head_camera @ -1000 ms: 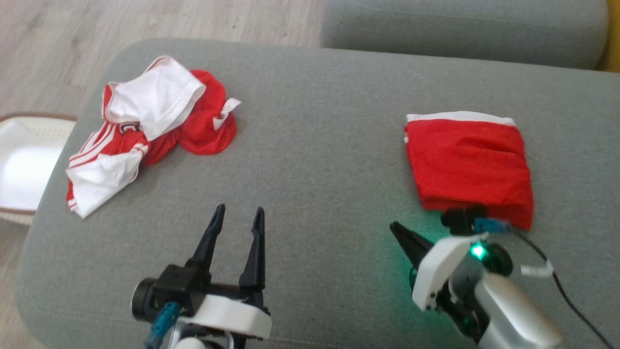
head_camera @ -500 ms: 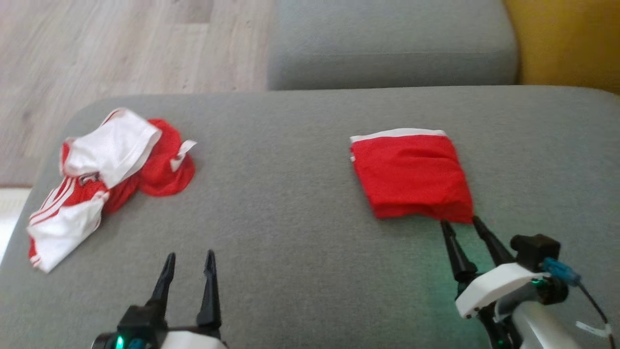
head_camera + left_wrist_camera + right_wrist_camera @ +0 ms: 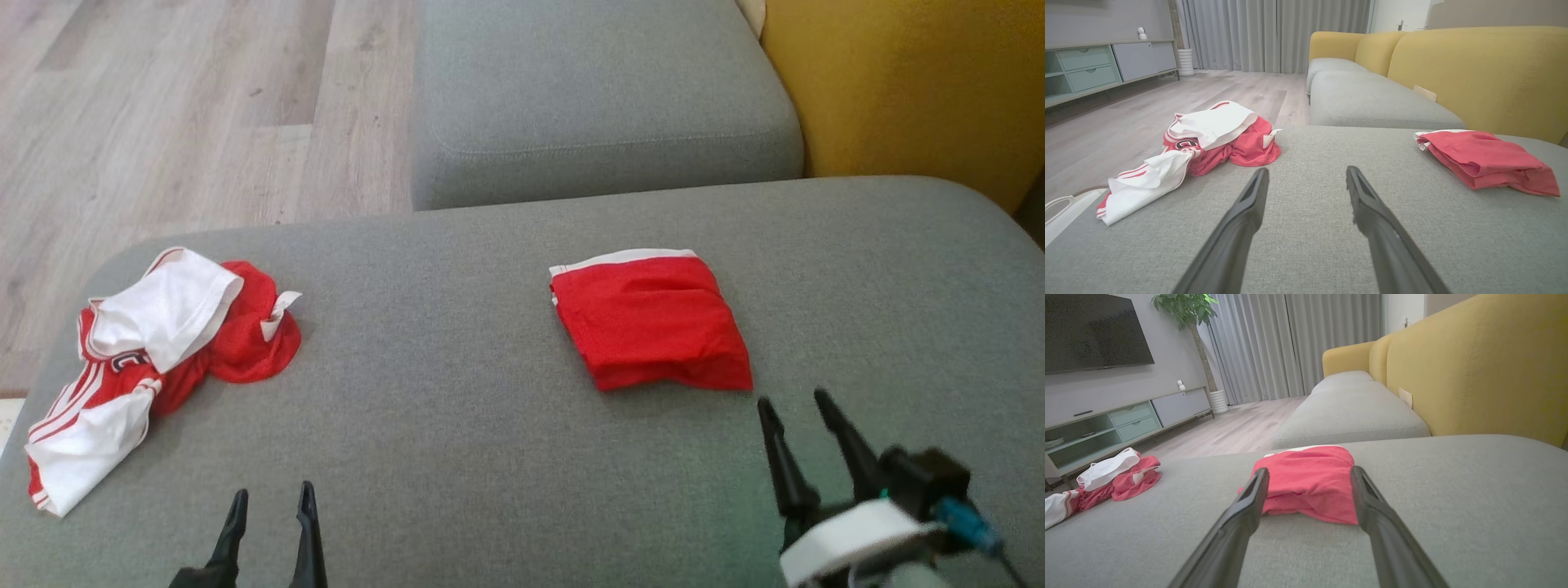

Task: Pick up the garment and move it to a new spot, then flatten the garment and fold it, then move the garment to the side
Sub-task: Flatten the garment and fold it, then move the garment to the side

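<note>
A folded red garment with a white band along its far edge lies flat on the right half of the grey sofa cushion. The right wrist view has the garment just beyond my fingertips. My right gripper stands open a little short of its near right corner, touching nothing. My left gripper is open at the cushion's near edge, empty. In the left wrist view the garment lies off to the right.
A crumpled red-and-white jersey lies at the cushion's left end. A second grey cushion sits beyond, a yellow backrest on the right. Wood floor lies to the left; a TV unit stands against the wall.
My right gripper has let go of the folded garment and drawn back toward me, now open. The head camera has tilted up and shifted, so the whole picture moved.
</note>
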Robot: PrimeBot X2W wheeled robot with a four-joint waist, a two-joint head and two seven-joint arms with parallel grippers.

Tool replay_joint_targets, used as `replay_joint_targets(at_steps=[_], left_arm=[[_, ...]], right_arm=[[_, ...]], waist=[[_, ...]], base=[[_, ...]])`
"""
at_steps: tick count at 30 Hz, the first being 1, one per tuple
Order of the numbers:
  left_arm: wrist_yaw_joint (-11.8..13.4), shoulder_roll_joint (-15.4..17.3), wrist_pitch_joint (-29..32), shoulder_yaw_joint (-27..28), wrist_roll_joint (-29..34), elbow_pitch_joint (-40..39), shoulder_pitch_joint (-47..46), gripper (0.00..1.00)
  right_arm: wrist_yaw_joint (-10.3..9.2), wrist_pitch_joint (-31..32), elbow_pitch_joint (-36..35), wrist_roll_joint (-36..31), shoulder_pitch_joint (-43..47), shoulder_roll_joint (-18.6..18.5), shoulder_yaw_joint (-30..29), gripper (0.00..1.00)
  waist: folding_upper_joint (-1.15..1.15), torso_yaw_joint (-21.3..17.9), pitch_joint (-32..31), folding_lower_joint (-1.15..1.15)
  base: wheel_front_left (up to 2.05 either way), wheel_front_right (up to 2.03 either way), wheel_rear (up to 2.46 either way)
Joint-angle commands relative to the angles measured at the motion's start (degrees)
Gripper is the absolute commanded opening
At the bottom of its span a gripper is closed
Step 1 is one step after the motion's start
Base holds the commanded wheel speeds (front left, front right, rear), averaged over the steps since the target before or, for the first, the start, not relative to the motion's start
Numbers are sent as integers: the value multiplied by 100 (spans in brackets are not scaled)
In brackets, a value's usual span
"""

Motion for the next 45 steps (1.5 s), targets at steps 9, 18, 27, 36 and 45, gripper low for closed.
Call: replay_joint_targets(at_steps=[9, 18, 27, 36, 45], left_arm=[[-83, -17, -36, 239, 361, -219, -157, 100], [-116, -17, -36, 250, 428, -183, -128, 100], [-178, -17, -36, 289, 468, -127, -149, 100], [-196, -17, -36, 288, 476, -127, -152, 100], [-197, -17, -36, 271, 470, -144, -138, 100]], right_arm=[[-5, -67, -232, -401, 226, 197, -8, 100], [-5, -67, -251, -506, 234, 270, -66, 100], [-5, -67, -252, -508, 250, 263, -43, 100], [-5, -68, -269, -474, 249, 249, -43, 100], [-5, -68, -221, -462, 272, 249, -27, 100]], waist=[[0, -5, -118, 0], [0, -15, -175, 0], [0, 1, -208, 0], [0, -10, -216, 0], [0, -1, -234, 0]], base=[[0, 0, 0], [0, 0, 0], [0, 0, 0], [0, 0, 0], [0, 0, 0]])
